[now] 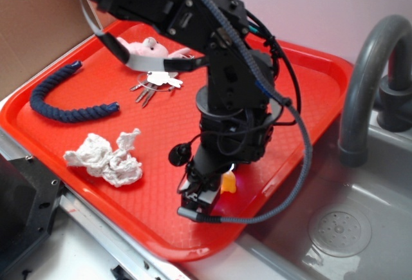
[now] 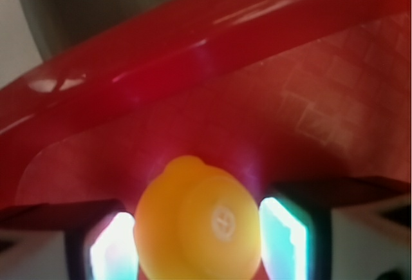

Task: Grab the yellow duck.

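The yellow duck [image 1: 227, 183] is a small glossy orange-yellow toy near the front right of the red tray [image 1: 96, 183]. My gripper [image 1: 212, 194] points down over it. In the wrist view the duck [image 2: 196, 222] fills the gap between my two fingers, its round base plug facing the camera. The left pad [image 2: 112, 251] and the right pad [image 2: 283, 238] both press against its sides. My gripper [image 2: 196, 251] is shut on the duck. Whether the duck still rests on the tray floor [image 2: 309, 112] I cannot tell.
A pink plush [image 1: 151, 48], keys [image 1: 158, 84] and a blue rope [image 1: 64, 103] lie at the tray's back left. Crumpled white paper [image 1: 106, 158] sits front left. A metal sink [image 1: 360, 183] with a grey faucet [image 1: 367, 80] borders the tray on the right.
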